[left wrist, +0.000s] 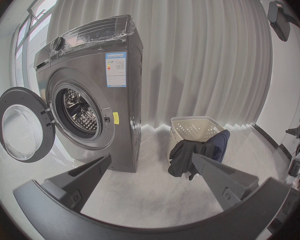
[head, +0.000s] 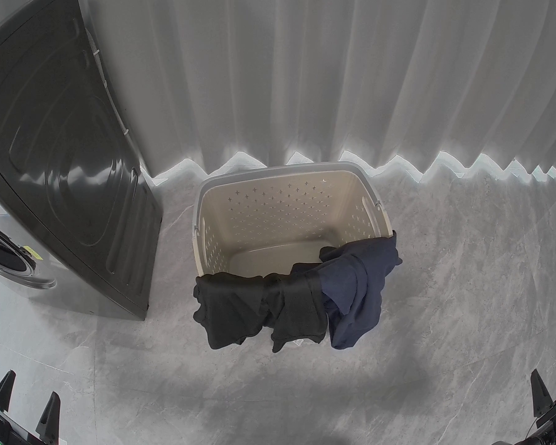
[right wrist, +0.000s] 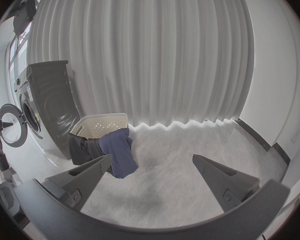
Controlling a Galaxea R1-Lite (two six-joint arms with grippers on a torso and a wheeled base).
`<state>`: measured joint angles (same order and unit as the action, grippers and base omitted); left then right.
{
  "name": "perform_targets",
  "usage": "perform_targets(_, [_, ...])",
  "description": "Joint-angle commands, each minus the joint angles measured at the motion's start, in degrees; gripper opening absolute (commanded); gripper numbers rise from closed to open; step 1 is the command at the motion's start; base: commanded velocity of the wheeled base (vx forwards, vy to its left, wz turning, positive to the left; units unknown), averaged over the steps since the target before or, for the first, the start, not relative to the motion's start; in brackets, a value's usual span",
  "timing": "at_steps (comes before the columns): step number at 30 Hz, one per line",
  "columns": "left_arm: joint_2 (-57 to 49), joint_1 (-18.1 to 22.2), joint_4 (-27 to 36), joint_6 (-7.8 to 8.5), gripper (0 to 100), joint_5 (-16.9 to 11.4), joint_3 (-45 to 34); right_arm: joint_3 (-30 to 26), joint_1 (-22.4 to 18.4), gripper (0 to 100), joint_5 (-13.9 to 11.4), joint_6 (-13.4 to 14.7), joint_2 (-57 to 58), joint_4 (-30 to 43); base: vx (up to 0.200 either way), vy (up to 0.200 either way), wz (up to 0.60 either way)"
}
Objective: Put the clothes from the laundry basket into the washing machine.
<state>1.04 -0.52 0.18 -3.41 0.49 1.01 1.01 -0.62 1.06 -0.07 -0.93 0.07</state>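
I see two clothes hanging over the near rim of the laundry basket [head: 199, 217], in the middle of the head view. The black cloth [head: 253, 310] hangs on the left part of that rim. The dark blue cloth [head: 361, 279] hangs on the right corner. The two cloths touch each other where they meet. Both hang partly outside the basket, down its near wall toward the floor [head: 475, 279].

The basket is pale and has little holes in its walls. It stands on the grey floor in front of a long white curtain [head: 352, 63].

The washing machine [head: 62, 168] is dark grey and stands at the left of the head view, near the basket but not touching it. In the left wrist view I see its round door [left wrist: 23, 124] swung wide open, and the shiny drum [left wrist: 80, 112] shows through the hole.

My left end effector [head: 28, 406] is in the lower left corner of the head view. Its two fingers are spread apart and hold nothing. My right end effector [head: 553, 381] is in the lower right corner, and its fingers are spread apart and hold nothing too. The clothes are higher up in the frame, between the two end effectors and well apart from both.
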Motion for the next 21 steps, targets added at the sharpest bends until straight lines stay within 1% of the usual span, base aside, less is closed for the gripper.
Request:
perform_targets(1, [-0.77, 0.0, -0.01, -0.01, 100, 0.04, -0.92, -1.01, 0.01, 100, -0.01, -0.01, 0.66, 0.1, 0.0, 0.0, 0.0])
perform_targets(12, [-0.77, 0.0, -0.01, 0.07, 100, 0.04, -0.92, -1.01, -0.08, 100, -0.01, -0.01, 0.57, 0.1, 0.0, 0.0, 0.0])
perform_targets(21, [-0.77, 0.0, -0.01, -0.01, 100, 0.04, -0.92, -1.01, -0.08, 100, -0.01, -0.01, 0.49, 0.1, 0.2, 0.0, 0.0])
